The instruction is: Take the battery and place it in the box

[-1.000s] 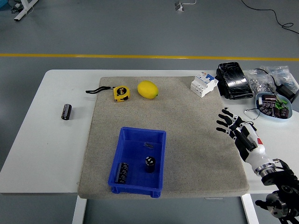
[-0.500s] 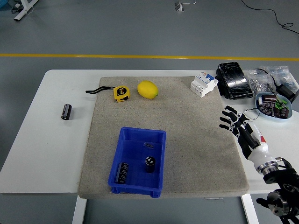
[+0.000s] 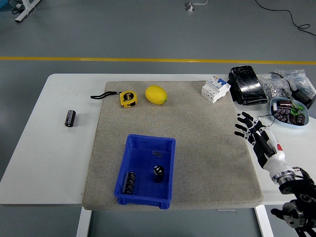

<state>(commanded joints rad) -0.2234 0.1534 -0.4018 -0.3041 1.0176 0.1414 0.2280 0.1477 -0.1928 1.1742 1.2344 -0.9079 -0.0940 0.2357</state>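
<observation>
One battery (image 3: 70, 118) lies on its side on the bare white table (image 3: 44, 163) at the left of the frame, well apart from the grey mat (image 3: 207, 148) and further still from the blue box (image 3: 168, 170) in the lower middle. It looks like a short, stiff, dark cylinder, probably light but smooth and ready to roll, so the safest hold is likely across its round body from above, with fingers on both long sides. Open tabletop surrounds it, with the left table edge not far off, so a nudge could send it that way. Inside the box two dark cylinders already sit, one upright and one lying, yet the upper half of the box is free. Toward the upper middle, a yellow tape measure (image 3: 128, 98) and a lemon (image 3: 156, 94) rest on the mat, clear of a direct path to the box. At the lower right, the right hand (image 3: 256, 136) hovers over the mat edge with fingers spread, holding nothing; the left hand is not visible
</observation>
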